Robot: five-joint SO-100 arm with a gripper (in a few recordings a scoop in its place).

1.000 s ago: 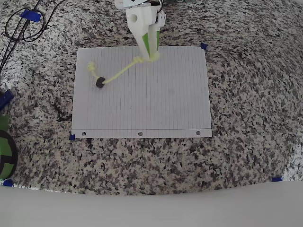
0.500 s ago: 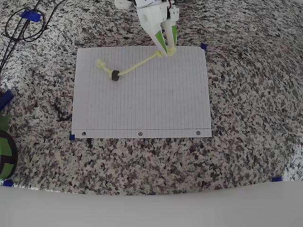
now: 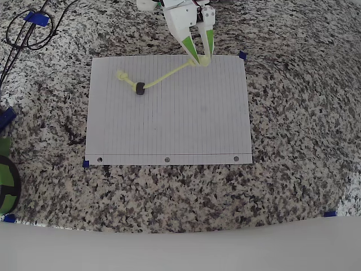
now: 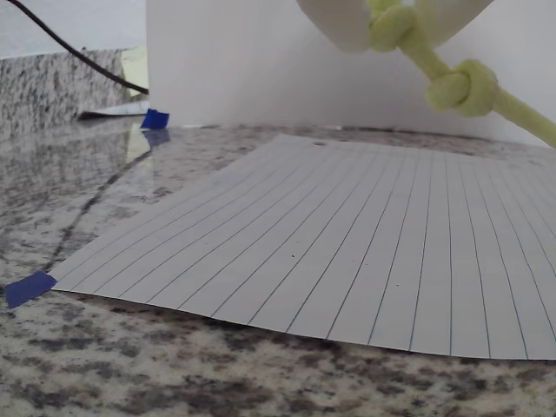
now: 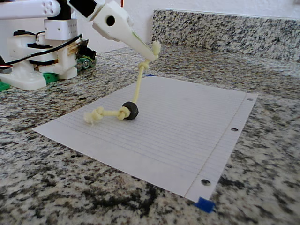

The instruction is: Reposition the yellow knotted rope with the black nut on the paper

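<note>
I found the paper [image 3: 169, 130] open across its near and right parts. Obstacles were the rope [image 3: 161, 78], rising taut from the nut [image 3: 140, 88] to the gripper [image 3: 201, 60], and cables [image 3: 22, 34] well off the sheet.

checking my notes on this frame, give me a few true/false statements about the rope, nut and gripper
1. The gripper holds one end of the yellow knotted rope. True.
2. The black nut hangs in the air. False: it rests on the paper.
3. The rope's free end lies off the paper on the granite. False: it lies on the paper.
4. In the fixed view the rope rises from the nut up to the gripper. True.
5. The paper's punched holes are on the edge nearest the arm. False: they are on the far edge.
</note>
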